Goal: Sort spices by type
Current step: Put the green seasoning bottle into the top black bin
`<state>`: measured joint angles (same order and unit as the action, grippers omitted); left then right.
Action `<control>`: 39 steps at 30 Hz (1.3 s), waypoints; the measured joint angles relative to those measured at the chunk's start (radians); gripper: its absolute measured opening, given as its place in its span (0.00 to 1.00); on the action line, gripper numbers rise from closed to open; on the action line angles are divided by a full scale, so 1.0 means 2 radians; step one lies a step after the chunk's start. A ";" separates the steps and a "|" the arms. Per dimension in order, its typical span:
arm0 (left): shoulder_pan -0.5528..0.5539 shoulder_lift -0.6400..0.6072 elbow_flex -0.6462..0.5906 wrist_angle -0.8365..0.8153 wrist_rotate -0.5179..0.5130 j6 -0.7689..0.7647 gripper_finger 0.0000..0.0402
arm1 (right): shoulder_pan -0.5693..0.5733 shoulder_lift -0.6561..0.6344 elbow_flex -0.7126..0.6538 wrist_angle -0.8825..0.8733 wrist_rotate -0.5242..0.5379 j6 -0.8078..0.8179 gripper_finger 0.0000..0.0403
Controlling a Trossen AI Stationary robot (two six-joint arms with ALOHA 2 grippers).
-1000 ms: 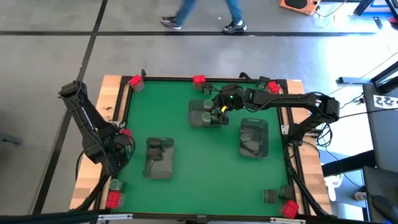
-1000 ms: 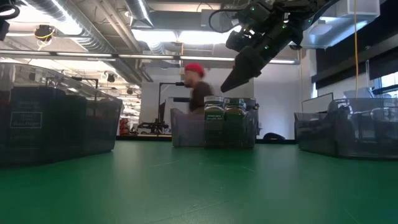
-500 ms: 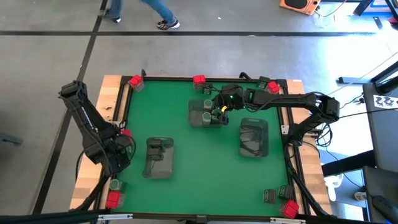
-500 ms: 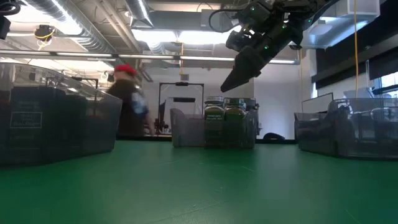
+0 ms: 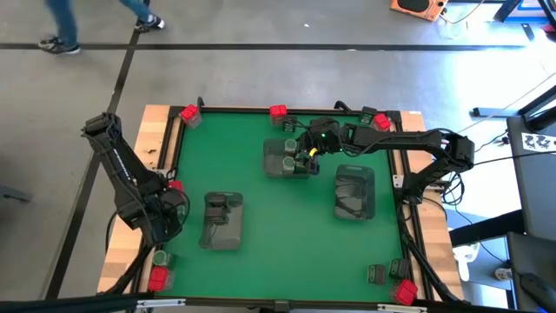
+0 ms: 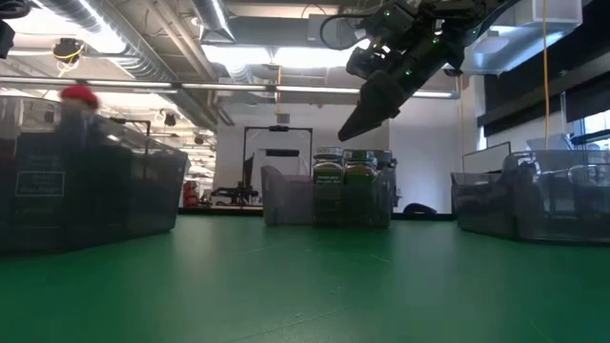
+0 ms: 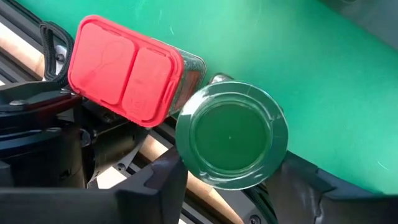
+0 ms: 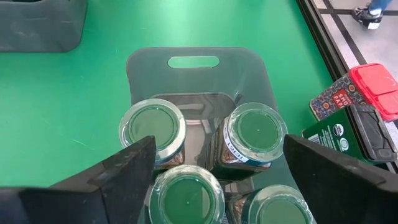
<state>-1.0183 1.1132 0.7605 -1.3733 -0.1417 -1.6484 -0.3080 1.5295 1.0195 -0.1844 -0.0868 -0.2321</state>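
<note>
The spices are partly sorted, I'd say. Going left to right: a round jar (image 7: 231, 135) and a red-lidded box (image 7: 125, 70) sit just ahead of the left gripper (image 5: 162, 228) at the table's (image 5: 287, 252) edge, unsorted; its fingers have closed in, one either side of the jar. Just beyond it a tray (image 5: 223, 221) holds dark tins. The right gripper (image 6: 353, 127) hangs wide open and empty directly over a tray (image 8: 193, 74) holding four green-lidded jars (image 8: 152, 129). Red and dark containers (image 8: 354, 102) wait off to its side.
</note>
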 joint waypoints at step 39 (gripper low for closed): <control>0.000 0.001 -0.001 0.009 -0.001 -0.036 0.46 | 0.000 0.000 0.000 0.001 0.000 0.000 0.87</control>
<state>-1.0180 1.1149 0.7582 -1.3556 -0.1428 -1.7206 -0.3080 1.5295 1.0195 -0.1818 -0.0872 -0.2325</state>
